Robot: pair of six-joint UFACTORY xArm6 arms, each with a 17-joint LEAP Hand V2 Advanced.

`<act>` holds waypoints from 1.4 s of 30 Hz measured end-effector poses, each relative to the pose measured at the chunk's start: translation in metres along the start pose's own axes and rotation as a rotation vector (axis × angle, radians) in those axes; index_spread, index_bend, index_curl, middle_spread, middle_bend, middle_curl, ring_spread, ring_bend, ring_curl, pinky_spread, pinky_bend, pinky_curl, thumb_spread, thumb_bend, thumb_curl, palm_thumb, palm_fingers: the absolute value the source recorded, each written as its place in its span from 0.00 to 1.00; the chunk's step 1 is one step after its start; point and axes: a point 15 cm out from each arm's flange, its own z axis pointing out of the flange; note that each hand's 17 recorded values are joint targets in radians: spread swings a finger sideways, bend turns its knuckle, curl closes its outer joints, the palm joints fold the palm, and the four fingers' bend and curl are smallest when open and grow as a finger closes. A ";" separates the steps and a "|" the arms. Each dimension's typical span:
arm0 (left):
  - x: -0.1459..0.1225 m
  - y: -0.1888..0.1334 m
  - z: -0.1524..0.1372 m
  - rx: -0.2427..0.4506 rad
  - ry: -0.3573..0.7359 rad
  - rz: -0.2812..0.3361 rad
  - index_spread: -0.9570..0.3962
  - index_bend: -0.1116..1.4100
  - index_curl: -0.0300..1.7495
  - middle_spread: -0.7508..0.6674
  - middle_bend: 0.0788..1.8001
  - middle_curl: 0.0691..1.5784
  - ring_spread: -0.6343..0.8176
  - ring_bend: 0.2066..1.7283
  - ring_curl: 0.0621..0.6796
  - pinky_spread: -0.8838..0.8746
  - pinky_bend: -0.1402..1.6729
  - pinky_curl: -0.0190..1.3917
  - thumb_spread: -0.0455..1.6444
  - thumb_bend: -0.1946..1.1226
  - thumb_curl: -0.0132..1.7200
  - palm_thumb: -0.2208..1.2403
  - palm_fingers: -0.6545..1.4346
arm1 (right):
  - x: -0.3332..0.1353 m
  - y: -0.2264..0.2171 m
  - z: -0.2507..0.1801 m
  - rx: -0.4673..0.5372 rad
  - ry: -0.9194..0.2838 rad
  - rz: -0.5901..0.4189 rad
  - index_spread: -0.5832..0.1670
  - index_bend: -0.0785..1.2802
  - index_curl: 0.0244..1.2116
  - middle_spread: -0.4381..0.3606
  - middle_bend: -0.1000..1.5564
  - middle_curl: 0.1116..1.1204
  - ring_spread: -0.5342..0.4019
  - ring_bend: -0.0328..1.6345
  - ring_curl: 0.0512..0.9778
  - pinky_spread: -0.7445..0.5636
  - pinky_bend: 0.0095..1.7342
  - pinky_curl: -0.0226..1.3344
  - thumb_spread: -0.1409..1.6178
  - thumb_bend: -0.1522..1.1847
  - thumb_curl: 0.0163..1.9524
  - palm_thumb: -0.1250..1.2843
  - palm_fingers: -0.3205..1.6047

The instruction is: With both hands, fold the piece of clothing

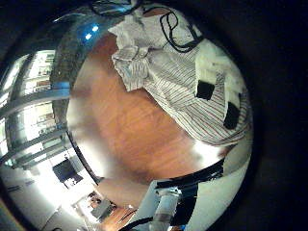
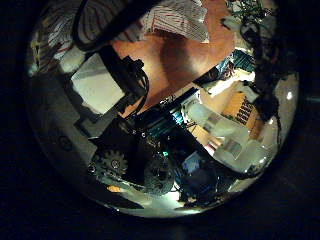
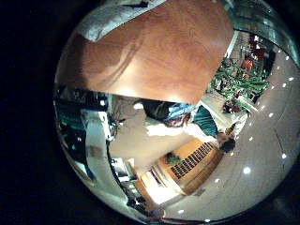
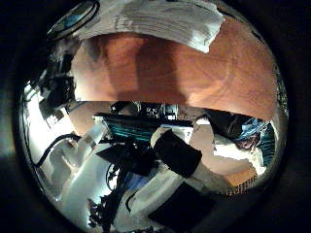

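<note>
A striped shirt [image 1: 168, 72] lies crumpled on a wooden table [image 1: 125, 130]. In the left little finger side view, my left hand [image 1: 218, 85] reaches over the shirt with its fingers [image 1: 206, 77] stretched out, nothing curled round the cloth. The left thumb side view shows the shirt [image 2: 172, 18] beyond that hand's own body [image 2: 105, 90]. My right hand [image 4: 180, 155] is farther from the cloth. The shirt's edge [image 4: 155, 21] lies across bare table [image 4: 185, 73] from it. The right little finger side view shows only a strip of the cloth [image 3: 111, 25].
The table's edge [image 3: 141, 94] runs close under the right palm, with the room's floor and furniture beyond it. Bare wood [image 3: 159, 52] lies between the right hand and the shirt. A dark cable [image 1: 178, 37] crosses the cloth.
</note>
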 end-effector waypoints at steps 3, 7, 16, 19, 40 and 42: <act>-0.003 0.001 -0.003 -0.022 0.024 -0.003 0.25 0.33 0.64 0.13 0.50 0.69 0.13 0.81 0.78 0.12 0.67 0.47 0.72 0.17 0.38 0.72 0.71 | -0.003 -0.010 0.010 0.034 -0.003 0.032 0.40 0.17 0.21 0.45 0.23 0.28 0.52 0.38 0.28 0.71 0.29 0.23 0.76 0.09 0.12 0.36 0.29; -0.012 0.001 -0.009 -0.007 0.036 -0.021 0.24 0.32 0.68 0.12 0.50 0.70 0.13 0.82 0.78 0.12 0.67 0.48 0.73 0.16 0.38 0.72 0.70 | -0.009 -0.021 0.027 0.070 -0.007 0.053 0.42 0.17 0.21 0.46 0.24 0.28 0.53 0.38 0.28 0.71 0.29 0.22 0.74 0.10 0.12 0.35 0.29; -0.016 0.006 -0.020 -0.009 0.041 -0.020 0.23 0.28 0.76 0.11 0.50 0.73 0.13 0.83 0.77 0.12 0.67 0.49 0.73 0.14 0.39 0.72 0.70 | -0.014 -0.046 0.034 0.130 -0.015 0.124 0.47 0.17 0.22 0.46 0.25 0.29 0.51 0.42 0.29 0.71 0.29 0.21 0.72 0.10 0.13 0.36 0.31; -0.018 0.008 -0.019 -0.021 0.045 -0.019 0.24 0.27 0.78 0.10 0.50 0.73 0.13 0.83 0.77 0.12 0.66 0.50 0.73 0.14 0.39 0.72 0.70 | -0.014 -0.048 0.033 0.138 -0.016 0.163 0.46 0.18 0.22 0.44 0.27 0.30 0.46 0.45 0.30 0.68 0.30 0.21 0.71 0.11 0.14 0.40 0.35; -0.037 0.031 -0.018 -0.049 0.073 -0.036 0.28 0.20 0.85 0.09 0.47 0.76 0.13 0.81 0.75 0.11 0.63 0.51 0.74 0.14 0.40 0.71 0.71 | -0.015 -0.051 -0.036 0.373 -0.019 0.205 0.20 0.61 0.52 0.22 0.64 0.67 0.29 0.75 0.59 0.33 0.69 0.43 0.82 0.15 0.21 0.69 0.74; -0.039 0.039 -0.013 -0.057 0.088 -0.036 0.28 0.20 0.86 0.09 0.47 0.76 0.13 0.81 0.75 0.11 0.63 0.51 0.74 0.14 0.40 0.71 0.71 | -0.011 -0.030 -0.037 0.328 -0.009 0.187 0.21 0.62 0.55 0.23 0.65 0.68 0.30 0.76 0.60 0.33 0.70 0.45 0.85 0.15 0.20 0.69 0.73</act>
